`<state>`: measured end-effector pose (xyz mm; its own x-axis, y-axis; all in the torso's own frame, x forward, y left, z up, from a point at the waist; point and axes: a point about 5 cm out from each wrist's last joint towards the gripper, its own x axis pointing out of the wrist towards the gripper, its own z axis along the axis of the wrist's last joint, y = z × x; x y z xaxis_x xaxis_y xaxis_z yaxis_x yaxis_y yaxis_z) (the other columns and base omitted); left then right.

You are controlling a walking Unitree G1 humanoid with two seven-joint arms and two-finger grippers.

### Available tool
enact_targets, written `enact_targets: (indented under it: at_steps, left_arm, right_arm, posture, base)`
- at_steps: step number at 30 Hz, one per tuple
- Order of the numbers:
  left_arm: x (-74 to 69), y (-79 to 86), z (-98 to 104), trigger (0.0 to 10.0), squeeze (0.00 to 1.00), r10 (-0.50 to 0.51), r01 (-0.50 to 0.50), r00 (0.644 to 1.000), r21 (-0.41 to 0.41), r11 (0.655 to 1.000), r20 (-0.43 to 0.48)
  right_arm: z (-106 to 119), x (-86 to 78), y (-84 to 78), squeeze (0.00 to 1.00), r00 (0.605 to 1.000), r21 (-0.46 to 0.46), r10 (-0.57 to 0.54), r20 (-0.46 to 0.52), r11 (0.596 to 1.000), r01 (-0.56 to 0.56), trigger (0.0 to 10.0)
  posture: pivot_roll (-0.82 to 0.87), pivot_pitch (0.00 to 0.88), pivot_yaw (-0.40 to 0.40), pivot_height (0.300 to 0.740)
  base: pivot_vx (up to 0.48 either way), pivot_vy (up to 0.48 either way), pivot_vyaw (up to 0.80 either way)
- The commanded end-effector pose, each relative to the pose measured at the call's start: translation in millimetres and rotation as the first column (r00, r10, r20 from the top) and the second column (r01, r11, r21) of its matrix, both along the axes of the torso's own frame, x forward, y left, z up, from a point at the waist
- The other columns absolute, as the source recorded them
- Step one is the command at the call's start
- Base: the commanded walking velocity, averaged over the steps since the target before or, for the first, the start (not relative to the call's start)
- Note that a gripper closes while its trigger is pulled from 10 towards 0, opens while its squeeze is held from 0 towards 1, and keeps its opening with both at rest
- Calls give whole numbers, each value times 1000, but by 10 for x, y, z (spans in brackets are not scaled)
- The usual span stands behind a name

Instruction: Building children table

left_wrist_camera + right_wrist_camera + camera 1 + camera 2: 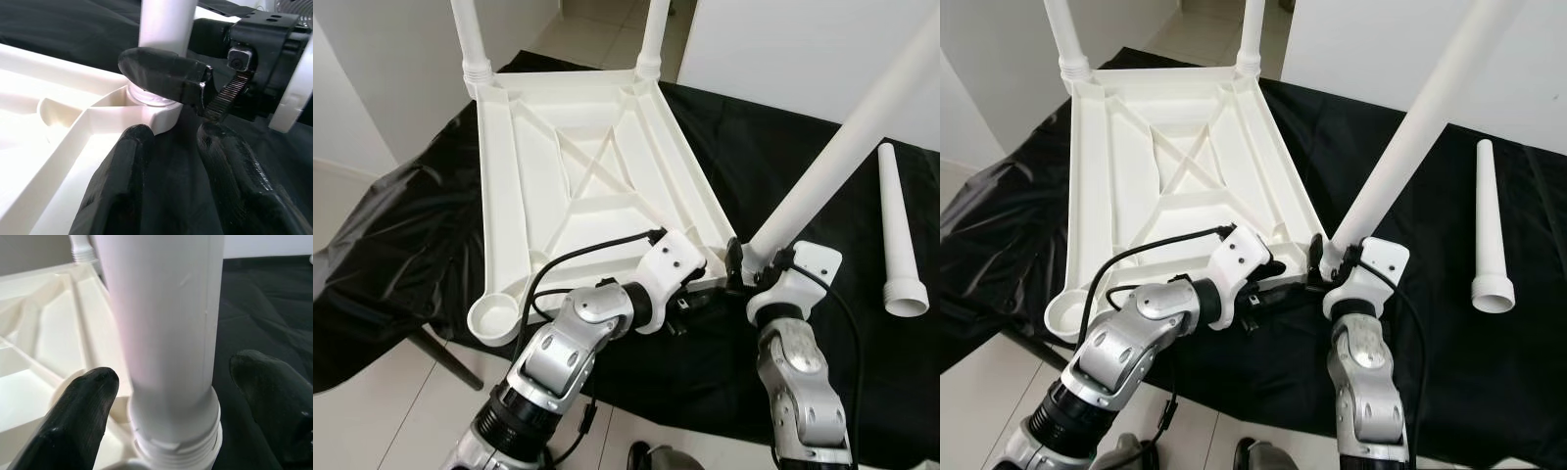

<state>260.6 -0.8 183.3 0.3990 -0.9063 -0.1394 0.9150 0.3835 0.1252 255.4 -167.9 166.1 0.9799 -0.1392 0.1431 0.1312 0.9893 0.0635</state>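
White plastic everywhere on this one: the upside-down kids' tabletop (pixel 578 166) lies on a black cloth (pixel 401 225), two legs already standing in the far corner sockets, and a third leg (pixel 832 157) seated in the near right corner, standing upright. The right gripper (pixel 171 396) has its fingers spread either side of that leg's threaded base, not quite squeezing it as far as I can tell. The left gripper (pixel 176 161) sits just beside the same corner, fingers parted around the table's edge, probably there to brace it. For this step I'd say: close on the leg low down near the threads, keep it upright so the thread doesn't cross, then twist while the other gripper holds the top steady. The last loose leg (pixel 899 230) lies on the cloth to the right, and the near left socket (pixel 496 315) is still empty.
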Motion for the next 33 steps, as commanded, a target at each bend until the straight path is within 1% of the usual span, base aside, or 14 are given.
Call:
enact_targets:
  at_steps: [1,4,5,6,7,8,9,10,11,16,23,24,28,33]
  left_arm:
    - [-29,-12,-28,10000,0,-10,10,1000,9,1000,-9]
    - [-27,1,-26,10000,0,-9,9,1000,11,1000,-8]
    - [-27,7,-26,10000,0,-12,12,1000,15,1000,-8]
    - [-27,7,-26,10000,0,-12,12,1000,15,1000,-8]
    - [-28,16,-24,10000,0,-16,16,1000,20,1000,-7]
    - [-28,16,-24,10000,0,-16,16,1000,20,1000,-7]
    - [-28,20,-23,10000,0,-16,16,1000,22,1000,-7]
    - [-28,20,-23,10000,0,-16,16,1000,22,1000,-7]
    - [-27,26,-21,10000,0,-15,15,1000,23,1000,-7]
    - [-27,29,-20,10000,0,-19,19,1000,26,999,-10]
    - [-22,26,-9,10000,0,-24,25,1000,29,999,-8]
    - [-20,25,-8,10000,0,-25,25,1000,29,999,-8]
    - [-17,27,-8,10000,0,-27,27,1000,31,999,-8]
    - [-14,26,-2,10000,0,-25,25,1000,31,999,-7]
  right_arm:
    - [11,-63,-4,0,1000,-6,23,-3,1000,-23,10000]
    - [35,-137,-6,0,999,-16,43,7,999,-43,10000]
    - [49,-227,-19,0,998,-29,61,16,998,-61,10000]
    - [49,-227,-19,0,998,-29,61,16,998,-61,10000]
    - [67,-353,-33,0,997,-41,80,22,996,-79,10000]
    - [67,-353,-33,0,997,-41,80,22,996,-79,10000]
    - [79,-407,-38,0,996,-36,82,27,996,-81,941]
    - [79,-407,-38,0,996,-36,82,27,996,-81,941]
    - [81,-435,-36,0,997,-33,79,24,996,-79,0]
    - [112,-554,-3,0,994,-27,106,38,994,-105,0]
    - [140,-541,-38,0,987,-34,157,42,987,-155,0]
    - [148,-498,-81,0,978,-19,203,40,979,-203,10000]
    - [196,-393,-220,0,953,-13,300,50,954,-300,10000]
    - [251,-313,-294,0,929,-27,364,61,931,-363,10000]
  posture:
    - [23,132,-86,740]
    - [20,136,-77,740]
    - [18,139,-73,740]
    - [18,139,-73,740]
    - [18,143,-69,740]
    - [18,143,-69,740]
    - [17,145,-67,740]
    - [17,145,-67,740]
    - [16,147,-64,740]
    - [14,149,-54,740]
    - [13,154,-43,740]
    - [10,154,-38,740]
    - [7,154,-38,740]
    - [8,159,-33,740]
  base:
    - [0,0,0]
    - [0,0,0]
    - [0,0,0]
    - [0,0,0]
    - [0,0,0]
    - [0,0,0]
    - [0,0,0]
    - [0,0,0]
    - [0,0,0]
    - [0,0,0]
    - [0,0,0]
    - [0,0,0]
    - [0,0,0]
    - [0,0,0]
